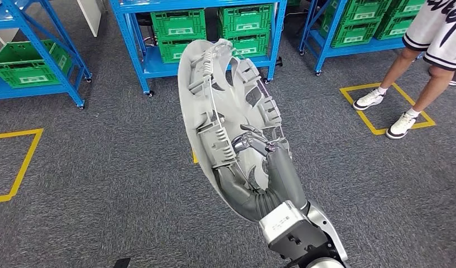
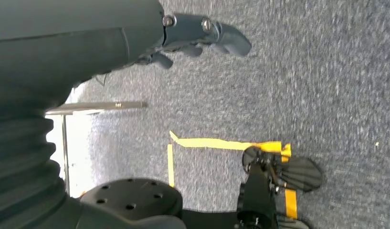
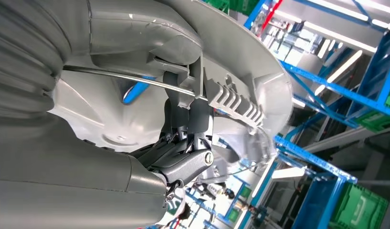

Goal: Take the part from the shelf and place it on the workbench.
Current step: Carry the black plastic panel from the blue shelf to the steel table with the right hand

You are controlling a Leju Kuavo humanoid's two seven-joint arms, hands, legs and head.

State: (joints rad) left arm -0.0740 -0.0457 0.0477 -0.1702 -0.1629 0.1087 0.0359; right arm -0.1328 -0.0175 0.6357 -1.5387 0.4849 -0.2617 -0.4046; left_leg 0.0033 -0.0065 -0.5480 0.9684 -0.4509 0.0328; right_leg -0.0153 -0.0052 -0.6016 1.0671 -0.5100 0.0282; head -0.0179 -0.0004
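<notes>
**Right hand carries part above the floor**

The right hand point(image 1: 259, 149) grips the part point(image 1: 225, 106), a large pale grey disc with ribbed clips and a wire ring on its inner face. The fingers point(image 3: 183, 164) curl through an opening in the disc and clamp its structure. The part is held tilted, edge up, in front of the robot above the grey carpeted floor point(image 1: 102, 184), clear of any surface.

The left hand point(image 2: 193, 36) holds nothing. Its fingers are loosely curled and slightly apart, above the carpet and a yellow tape marking point(image 2: 221, 143).

Blue shelf point(image 1: 142, 50) units stand ahead, loaded with green crates point(image 1: 178, 25). A person point(image 1: 421, 61) in white shoes stands at the right, at a yellow floor square point(image 1: 376, 125).
</notes>
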